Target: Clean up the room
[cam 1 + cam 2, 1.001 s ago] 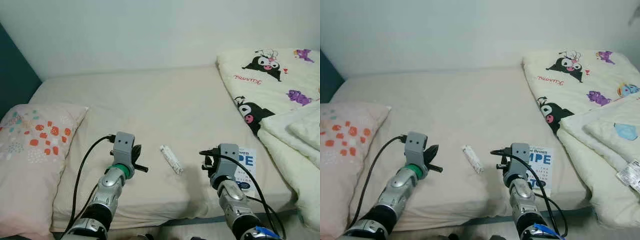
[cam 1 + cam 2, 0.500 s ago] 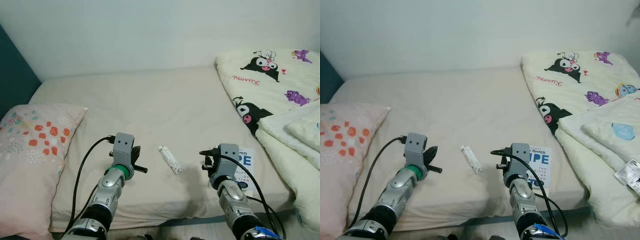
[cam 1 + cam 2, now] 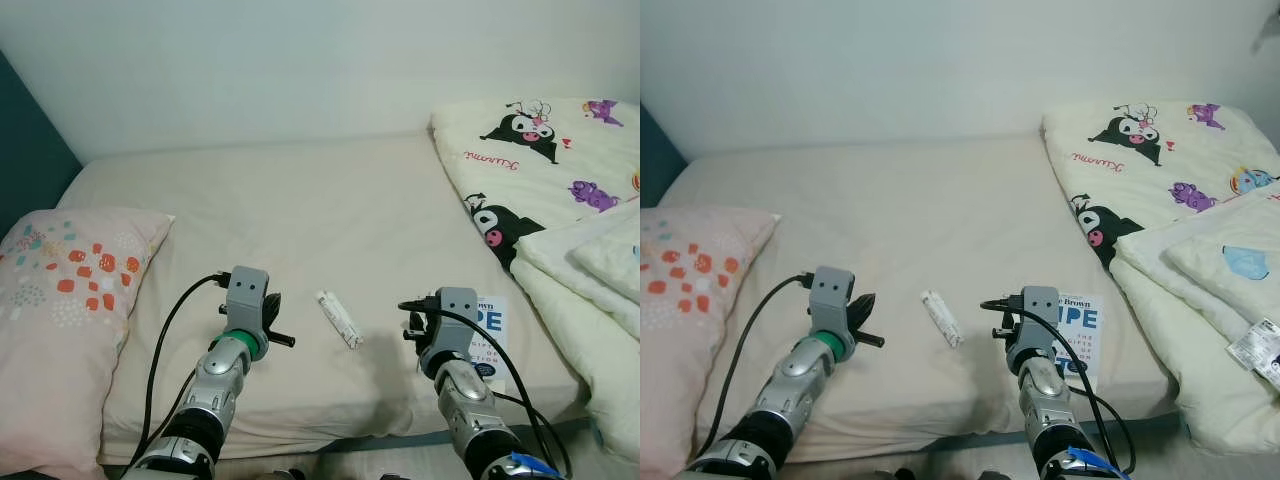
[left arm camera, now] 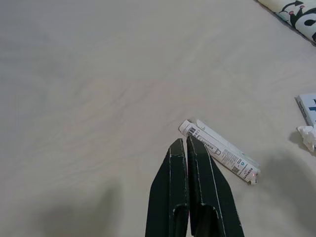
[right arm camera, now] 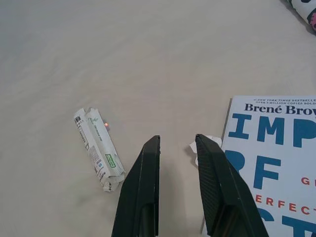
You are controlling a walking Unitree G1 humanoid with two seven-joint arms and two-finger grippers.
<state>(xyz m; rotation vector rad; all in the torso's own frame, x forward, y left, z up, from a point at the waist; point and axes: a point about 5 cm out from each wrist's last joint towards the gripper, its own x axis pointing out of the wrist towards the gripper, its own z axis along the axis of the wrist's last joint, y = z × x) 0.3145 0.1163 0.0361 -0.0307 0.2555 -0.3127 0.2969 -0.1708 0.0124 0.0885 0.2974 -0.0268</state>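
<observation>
A bare beige mattress [image 3: 300, 210] runs from wall to wall, and everything sits on it. At its left end lies a pink pillow [image 3: 60, 300] dotted with orange and teal; at its right end, a cream quilt [image 3: 560, 170] printed with black cartoon figures lies partly under a folded white blanket [image 3: 590, 260]. A white book [image 5: 269, 158] with large blue letters rests near the mattress's front edge, just beside the quilt, with a crumpled scrap of tissue [image 5: 197, 147] touching its left side. Nothing lies between the grippers and the small box. A pale wall [image 3: 300, 70] stands behind the mattress, with a dark teal panel [image 3: 30, 140] at its left corner.

The box [image 3: 339, 319], slim, white and printed with small text, one end torn open, lies flat near the mattress's front edge, left of the book. The left gripper [image 4: 186, 143] hovers beside it, fingers pressed together. The right gripper [image 5: 177, 143] hangs between box and book, fingers spread and holding nothing.
</observation>
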